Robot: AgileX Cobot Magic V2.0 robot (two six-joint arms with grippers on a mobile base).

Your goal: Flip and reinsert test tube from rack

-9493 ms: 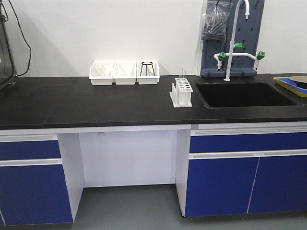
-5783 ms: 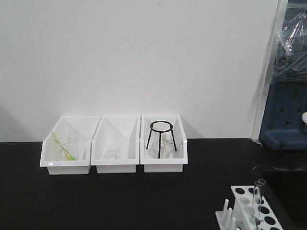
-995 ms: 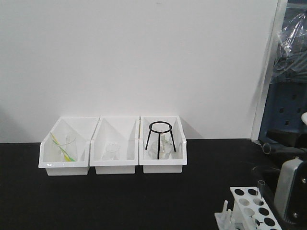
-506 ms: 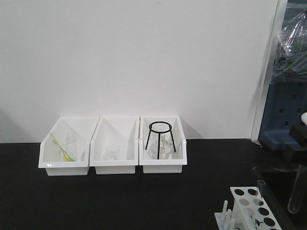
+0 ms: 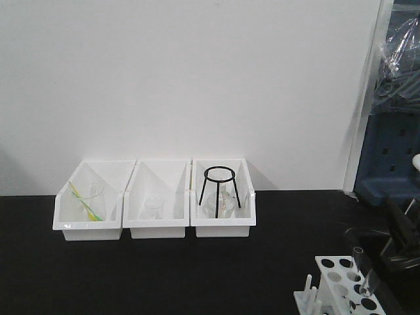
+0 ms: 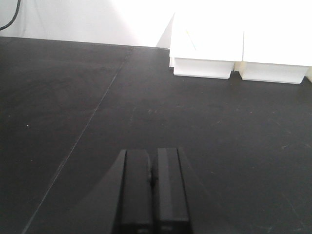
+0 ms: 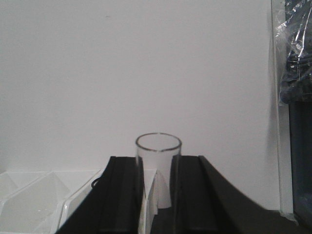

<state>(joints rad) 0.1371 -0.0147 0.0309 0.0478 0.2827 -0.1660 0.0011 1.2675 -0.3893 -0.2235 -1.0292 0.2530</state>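
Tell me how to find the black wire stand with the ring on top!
Start at the black counter and look along the white wall to the three white bins. The stand is in the right-hand bin. Nothing else in the bins is black: it is a ring on thin legs.

Three white bins (image 5: 157, 231) on black counter (image 5: 197, 275), tripod (image 5: 220, 178) in rightmost

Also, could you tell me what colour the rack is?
The rack is white; front-facing view shows it best.
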